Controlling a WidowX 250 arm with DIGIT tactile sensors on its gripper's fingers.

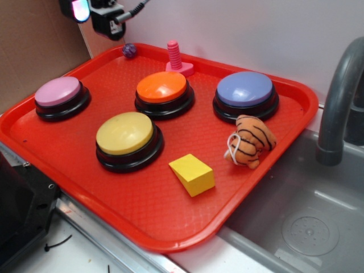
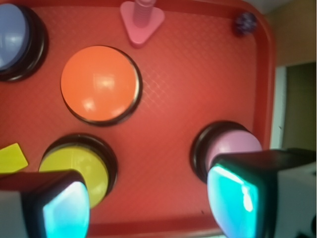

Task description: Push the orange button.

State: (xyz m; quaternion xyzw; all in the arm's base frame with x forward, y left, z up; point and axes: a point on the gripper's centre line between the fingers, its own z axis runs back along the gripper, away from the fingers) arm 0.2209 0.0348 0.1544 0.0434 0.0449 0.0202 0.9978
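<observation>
Orange button (image 1: 161, 87) on black base, red tray (image 1: 170, 224), yellow block (image 1: 192, 174), orange-and-black striped plush (image 1: 251, 142).

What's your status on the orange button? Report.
Tool open, above the tray's edge. Orange button untouched, mid-tray. Path clear; pink button and yellow button flank it.

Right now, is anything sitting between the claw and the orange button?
Nothing visible. The claw hangs open above the tray, and the orange button lies ahead with only bare tray between.
</observation>
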